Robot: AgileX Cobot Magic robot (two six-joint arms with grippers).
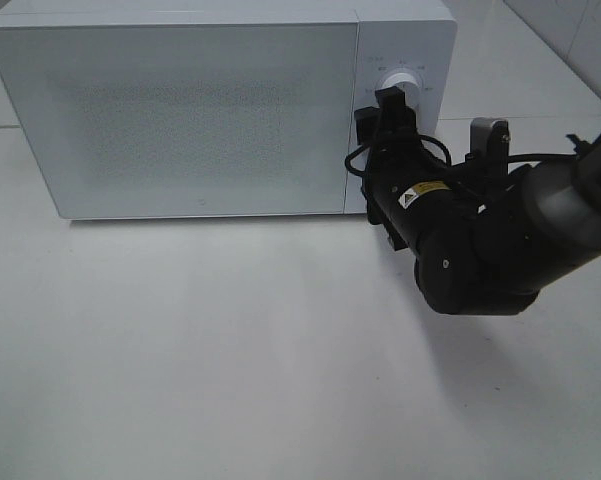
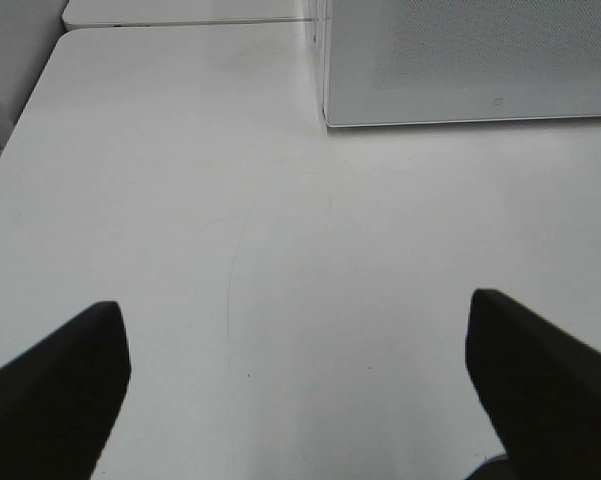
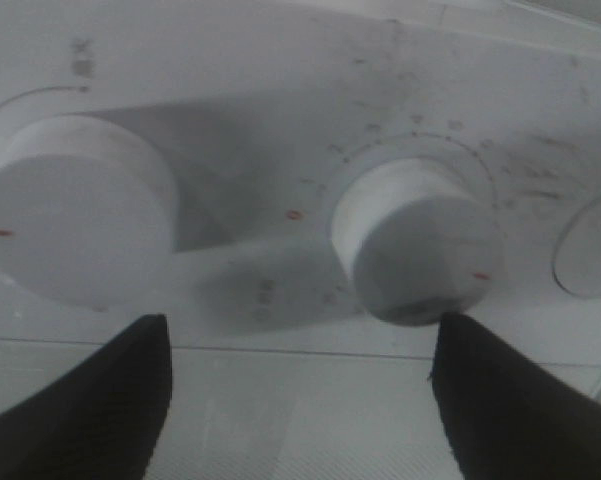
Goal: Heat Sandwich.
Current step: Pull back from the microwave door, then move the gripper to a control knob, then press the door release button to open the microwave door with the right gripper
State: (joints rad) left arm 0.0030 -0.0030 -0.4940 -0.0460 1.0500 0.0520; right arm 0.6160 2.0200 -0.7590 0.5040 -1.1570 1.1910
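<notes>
Step in hand: I judge this to be the timer stage. The microwave [image 1: 180,110] sits at 12 o'clock on the table [image 1: 230,390] with its door shut, and my right arm comes in from 3 o'clock to the control panel at 1 o'clock.
Sandwich: not visible in any view. The frosted door hides the inside, so I take it to be in there but cannot confirm it.
Right gripper [image 3: 300,335]: the jaws are spread wide and grip nothing. The timer dial [image 3: 415,255] lies just ahead between the fingers, and I see no contact with it.
Left gripper [image 2: 292,303]: fully spread and empty, over bare table near the microwave's front corner.
Dial reading: the red pointer mark sits off the red zero, so I read the dial as wound on. How far, I cannot tell.
Second knob [image 3: 75,210]: beside the timer dial, outside the jaws.
Next move: back the right arm straight off the panel toward 3 o'clock without brushing either knob, then wait for the heating to finish.
</notes>
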